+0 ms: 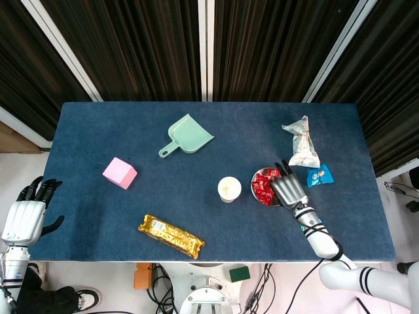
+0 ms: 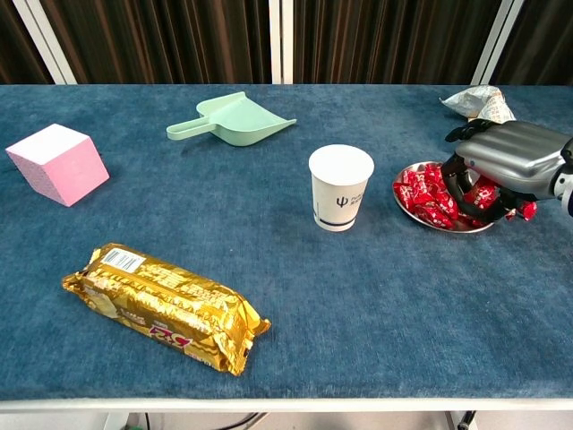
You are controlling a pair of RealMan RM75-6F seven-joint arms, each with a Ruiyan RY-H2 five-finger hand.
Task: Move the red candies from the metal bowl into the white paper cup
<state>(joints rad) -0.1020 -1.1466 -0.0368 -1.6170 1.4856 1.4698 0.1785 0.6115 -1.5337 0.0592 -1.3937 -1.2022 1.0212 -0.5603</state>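
Nearest me in chest view, lower left: gold snack pack (image 2: 166,307), irrelevant. Mid frame: white paper cup (image 2: 340,187), upright, mouth open, just left of the metal bowl (image 2: 410,207) at right centre; they sit near each other, not touching.

My right hand (image 2: 502,170) is over the bowl's right half, fingers curled down into the red candies (image 2: 427,195). Red wrappers show under the palm at the bowl's right edge, but I cannot tell if anything is actually gripped.

Handling guess: candies are light, small, wrapped in slick crinkly film, loose in a pile. They will slide. I'd pinch 1 across its body, not the twisted ends. The bowl looks shallow and light and may skate.

Left hand (image 1: 23,219) sits off the table at lower left of head view, fingers spread, holding nothing.

Far: green scoop (image 2: 231,120), pink cube (image 2: 57,163).
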